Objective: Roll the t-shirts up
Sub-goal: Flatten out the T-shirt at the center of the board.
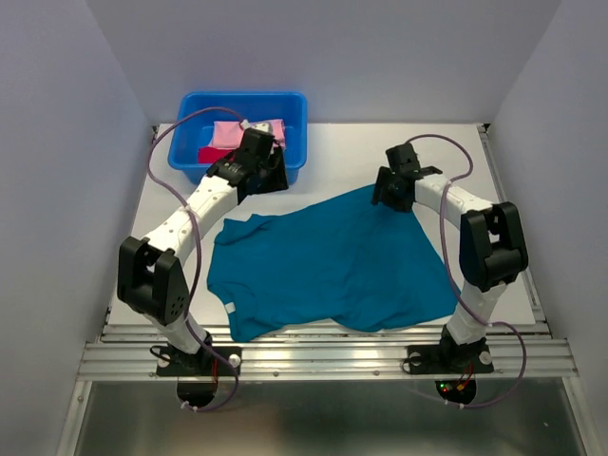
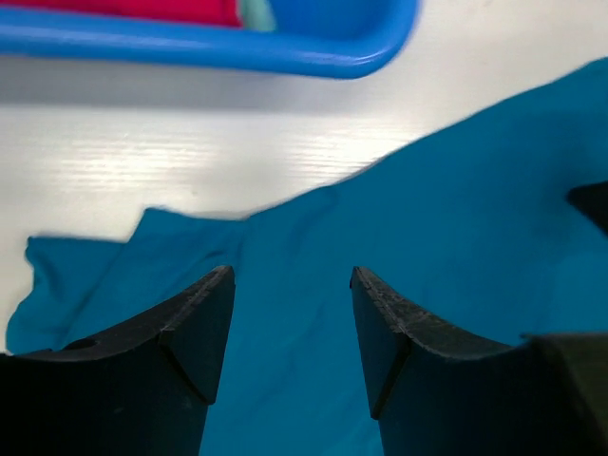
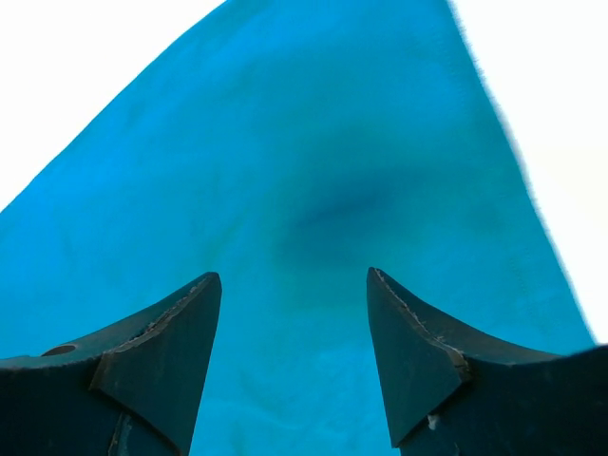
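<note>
A teal-blue t-shirt [image 1: 332,266] lies spread flat on the white table. My left gripper [image 1: 271,176] hovers over its far left part, just in front of the tub. In the left wrist view the left gripper [image 2: 290,275] is open, with only the teal cloth [image 2: 456,209] showing below the gap. My right gripper [image 1: 385,190] hangs over the shirt's far pointed corner. It is also open [image 3: 294,275], with nothing between its fingers and the teal cloth [image 3: 313,142] beneath. A pink bundle [image 1: 228,133] and a red bundle [image 1: 211,154] lie in the tub.
A rigid bright-blue plastic tub [image 1: 242,96] stands at the back left, its front rim [image 2: 285,52] close ahead of my left gripper. Bare white table [image 1: 494,190] shows around the shirt. Grey walls close in the sides and back.
</note>
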Controlling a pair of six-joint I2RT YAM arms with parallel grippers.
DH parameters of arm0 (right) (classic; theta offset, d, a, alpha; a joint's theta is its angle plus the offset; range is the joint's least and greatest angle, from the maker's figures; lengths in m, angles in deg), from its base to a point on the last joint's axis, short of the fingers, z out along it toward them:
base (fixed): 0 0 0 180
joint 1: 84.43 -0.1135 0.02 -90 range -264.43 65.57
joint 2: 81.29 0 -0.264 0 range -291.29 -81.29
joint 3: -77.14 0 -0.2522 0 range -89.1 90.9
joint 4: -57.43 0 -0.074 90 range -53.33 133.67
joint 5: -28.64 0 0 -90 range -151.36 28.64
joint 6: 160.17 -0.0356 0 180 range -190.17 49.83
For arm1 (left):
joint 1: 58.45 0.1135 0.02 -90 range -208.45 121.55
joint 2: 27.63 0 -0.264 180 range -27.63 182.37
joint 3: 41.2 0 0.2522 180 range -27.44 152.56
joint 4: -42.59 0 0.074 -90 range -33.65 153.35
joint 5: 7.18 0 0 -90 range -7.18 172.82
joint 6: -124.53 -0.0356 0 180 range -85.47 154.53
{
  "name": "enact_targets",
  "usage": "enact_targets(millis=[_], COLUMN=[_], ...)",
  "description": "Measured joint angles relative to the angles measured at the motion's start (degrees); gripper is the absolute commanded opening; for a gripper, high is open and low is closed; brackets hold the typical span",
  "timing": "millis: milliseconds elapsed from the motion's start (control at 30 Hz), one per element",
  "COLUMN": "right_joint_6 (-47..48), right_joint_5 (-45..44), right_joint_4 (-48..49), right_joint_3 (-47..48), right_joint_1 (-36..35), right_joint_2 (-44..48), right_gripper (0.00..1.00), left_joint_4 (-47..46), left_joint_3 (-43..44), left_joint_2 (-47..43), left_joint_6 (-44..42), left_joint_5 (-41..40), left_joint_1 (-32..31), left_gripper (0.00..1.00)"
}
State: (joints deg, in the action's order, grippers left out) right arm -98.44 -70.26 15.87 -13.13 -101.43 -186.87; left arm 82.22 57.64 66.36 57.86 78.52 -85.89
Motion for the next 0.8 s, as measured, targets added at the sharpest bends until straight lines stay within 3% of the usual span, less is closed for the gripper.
enact_targets(millis=[300,567,800], right_joint_6=[0.5,0.5,0.5], right_joint_5=[0.2,1.3,1.9], right_joint_4=[0.0,0.0,0.1], right_joint_3=[0.4,0.4,0.0], right_joint_1=[4.5,4.1,4.1], right_joint_2=[0.0,0.0,0.4], right_gripper=[0.68,0.68,0.68], left_joint_4=[0.2,-3.6,-9.0], left_joint_3=[-20.2,-27.8,-28.1], left_joint_2=[-7.3,-6.6,0.8], left_joint_6=[3.5,5.7,7.3], left_joint_5=[-2.0,2.4,6.3], left_joint_1=[14.2,22.7,23.7], left_gripper=[0.58,0.57,0.52])
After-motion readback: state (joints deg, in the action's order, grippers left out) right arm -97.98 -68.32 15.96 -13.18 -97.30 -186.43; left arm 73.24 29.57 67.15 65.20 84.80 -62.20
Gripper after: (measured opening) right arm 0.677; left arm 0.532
